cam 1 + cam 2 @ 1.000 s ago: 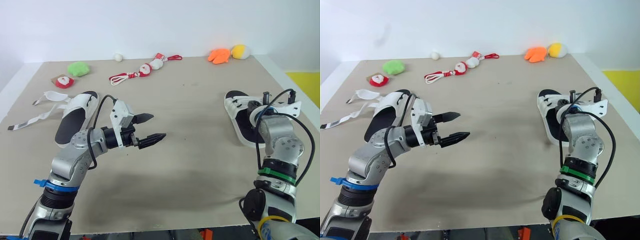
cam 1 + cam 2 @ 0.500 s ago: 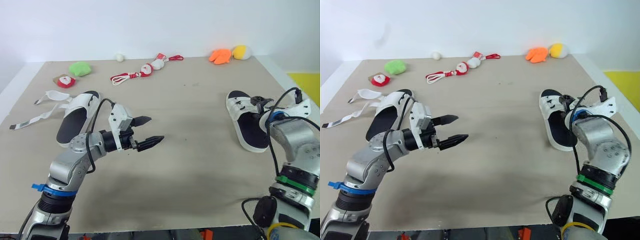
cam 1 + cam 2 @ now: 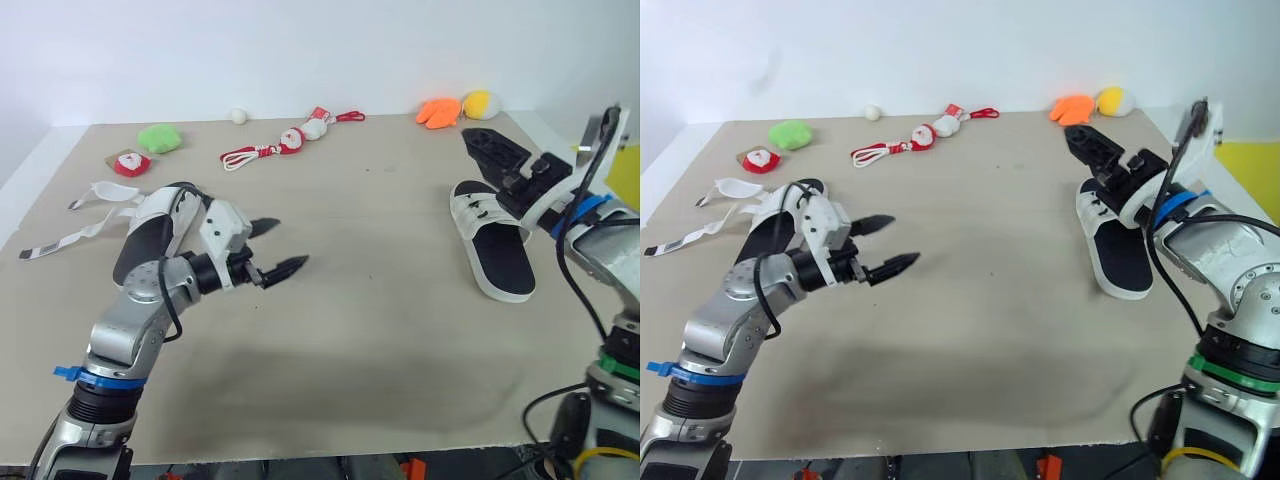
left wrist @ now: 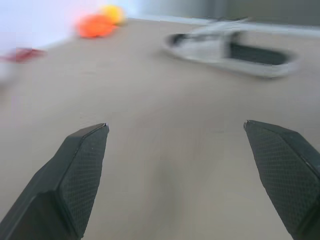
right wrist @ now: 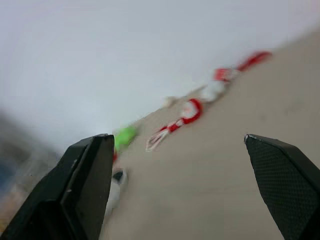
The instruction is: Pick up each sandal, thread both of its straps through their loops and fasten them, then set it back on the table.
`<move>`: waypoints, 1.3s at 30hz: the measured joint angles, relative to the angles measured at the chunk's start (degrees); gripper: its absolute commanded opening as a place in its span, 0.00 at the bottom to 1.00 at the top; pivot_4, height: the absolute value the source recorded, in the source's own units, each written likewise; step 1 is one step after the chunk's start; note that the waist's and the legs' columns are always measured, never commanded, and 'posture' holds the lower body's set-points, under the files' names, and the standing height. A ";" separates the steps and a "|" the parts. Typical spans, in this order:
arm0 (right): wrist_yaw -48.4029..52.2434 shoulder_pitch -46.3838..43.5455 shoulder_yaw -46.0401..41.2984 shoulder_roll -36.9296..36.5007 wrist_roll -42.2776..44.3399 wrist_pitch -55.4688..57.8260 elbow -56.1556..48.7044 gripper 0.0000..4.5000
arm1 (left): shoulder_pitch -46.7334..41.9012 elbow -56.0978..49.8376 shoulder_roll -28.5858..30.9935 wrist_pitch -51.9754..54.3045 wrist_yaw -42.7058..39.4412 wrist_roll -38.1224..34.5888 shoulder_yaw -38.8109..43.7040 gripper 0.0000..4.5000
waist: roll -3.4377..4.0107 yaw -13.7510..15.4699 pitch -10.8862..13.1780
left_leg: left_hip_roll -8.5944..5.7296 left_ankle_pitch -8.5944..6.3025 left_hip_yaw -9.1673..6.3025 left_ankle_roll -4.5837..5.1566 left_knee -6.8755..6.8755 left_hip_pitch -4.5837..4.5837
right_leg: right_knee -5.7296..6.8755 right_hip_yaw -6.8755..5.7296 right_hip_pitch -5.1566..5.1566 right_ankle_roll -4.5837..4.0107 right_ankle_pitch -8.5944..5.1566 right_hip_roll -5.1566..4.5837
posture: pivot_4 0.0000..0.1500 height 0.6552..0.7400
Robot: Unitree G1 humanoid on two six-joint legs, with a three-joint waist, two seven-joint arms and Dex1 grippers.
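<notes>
Right gripper (image 5: 175,136) now lifted clear of the right sandal (image 3: 503,258), jaws spread wide.
We note both sandals flat on the table (image 3: 380,340), well apart. Left gripper (image 3: 290,242) hovers just beside the left sandal (image 3: 140,248), jaws likewise spread. Its loose straps (image 3: 95,195) trail outward.

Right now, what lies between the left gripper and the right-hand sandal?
Nothing: bare tabletop stretches from the left gripper to the right-hand sandal, as the left eye view shows.
</notes>
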 measured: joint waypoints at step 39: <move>55.24 -8.70 29.56 7.89 -60.40 -34.24 6.75 1.00 | -17.07 60.07 13.78 -42.26 31.29 47.34 -7.83 0.81 | -0.46 1.62 0.25 | -0.08 0.06 0.00 -0.19 0.03 -0.03 | 0.16 -0.34 -0.08 -0.47 0.42 -0.29 | 1.00 1.00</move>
